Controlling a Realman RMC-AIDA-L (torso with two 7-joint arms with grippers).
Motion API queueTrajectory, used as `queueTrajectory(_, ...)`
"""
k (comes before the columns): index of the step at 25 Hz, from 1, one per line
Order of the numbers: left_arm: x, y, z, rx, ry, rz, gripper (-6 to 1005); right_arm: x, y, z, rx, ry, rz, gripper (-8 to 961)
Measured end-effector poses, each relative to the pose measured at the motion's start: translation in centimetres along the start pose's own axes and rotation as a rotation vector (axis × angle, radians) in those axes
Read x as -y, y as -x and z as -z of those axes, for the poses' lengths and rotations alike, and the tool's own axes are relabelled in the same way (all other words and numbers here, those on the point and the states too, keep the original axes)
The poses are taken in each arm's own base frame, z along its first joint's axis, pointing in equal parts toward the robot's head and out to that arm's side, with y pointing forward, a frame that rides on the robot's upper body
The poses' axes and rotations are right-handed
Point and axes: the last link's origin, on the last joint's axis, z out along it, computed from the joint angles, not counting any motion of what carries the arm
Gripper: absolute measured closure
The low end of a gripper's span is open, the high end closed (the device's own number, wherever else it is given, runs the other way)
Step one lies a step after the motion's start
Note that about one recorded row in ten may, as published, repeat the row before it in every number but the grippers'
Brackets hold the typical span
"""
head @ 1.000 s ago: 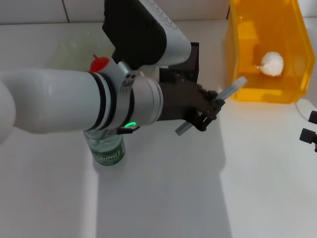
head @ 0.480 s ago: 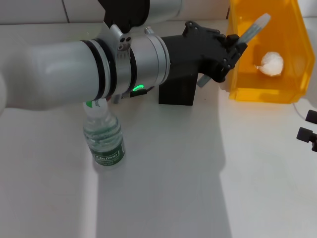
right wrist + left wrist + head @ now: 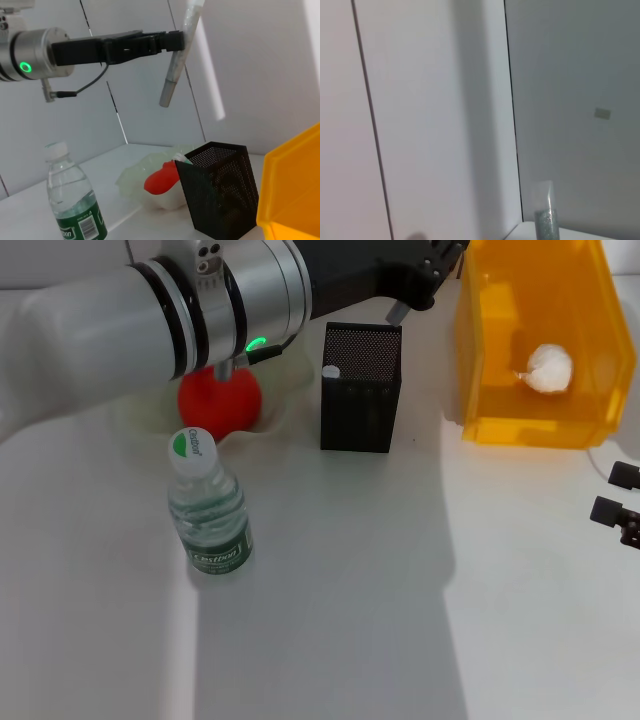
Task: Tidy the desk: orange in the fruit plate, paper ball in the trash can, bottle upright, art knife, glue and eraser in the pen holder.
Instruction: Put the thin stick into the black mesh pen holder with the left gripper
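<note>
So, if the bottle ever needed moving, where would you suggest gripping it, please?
Probably around the labelled body of the bottle, coming in level from its open front side: it stands upright, its round walls suit a side pinch, and the fruit plate sits close behind.

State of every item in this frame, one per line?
Orange: in the fruit plate.
Paper ball: inside the trash can.
Bottle: upright, capped.
Pen holder: upright, one white-tipped item inside.
Glue stick: held tilted above the pen holder.
Left gripper: shut on the glue stick.
Right gripper: parked at table edge.
</note>
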Motion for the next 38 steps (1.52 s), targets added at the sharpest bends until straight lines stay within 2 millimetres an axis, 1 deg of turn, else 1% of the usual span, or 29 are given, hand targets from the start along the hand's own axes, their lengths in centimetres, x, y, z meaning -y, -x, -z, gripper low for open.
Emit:
queueTrajectory(2, 0.3, 0.3, -0.1, -0.014, -0.002, 0.012, 859, 0.0, 0.0, -0.1, 0.001, 0.001, 0.001, 342)
queueTrajectory(4, 1.5, 1.5, -0.7, -0.048, -0.005, 0.041, 858, 0.0, 0.1, -0.3, 0.001, 0.003, 0.002, 342)
queueTrajectory(6, 1.9, 1.8, -0.9, -0.053, -0.002, 0.050, 855, 0.0, 0.1, -0.4, 0.001, 0.003, 0.002, 342)
queueTrajectory(9, 2.7, 2.7, -1.1, -0.101, 0.045, 0.068, 850, 0.2, 0.1, -0.7, -0.005, -0.001, 0.005, 342)
queueTrajectory(12, 3.0, 3.1, -1.1, -0.141, 0.075, 0.079, 845, 0.2, 0.0, -0.8, -0.008, -0.003, 0.004, 342)
queueTrajectory(14, 3.2, 3.8, -1.1, -0.173, 0.093, 0.077, 842, 0.2, 0.0, -0.8, -0.009, -0.004, 0.004, 342)
queueTrajectory(15, 3.2, 3.8, -1.1, -0.173, 0.093, 0.077, 840, 0.2, 0.0, -0.8, -0.009, -0.004, 0.004, 342)
queueTrajectory(19, 3.6, 4.9, -1.1, -0.187, 0.077, 0.039, 833, 0.2, -0.1, -0.9, -0.012, -0.003, 0.005, 342)
queueTrajectory(27, 4.3, 5.9, -1.3, -0.216, 0.049, 0.062, 820, 0.4, 0.1, -1.4, -0.013, -0.003, 0.012, 342)
queueTrajectory(38, 4.6, 6.5, -1.5, -0.201, 0.034, 0.075, 801, 0.4, 0.2, -2.3, -0.009, 0.007, 0.019, 342)
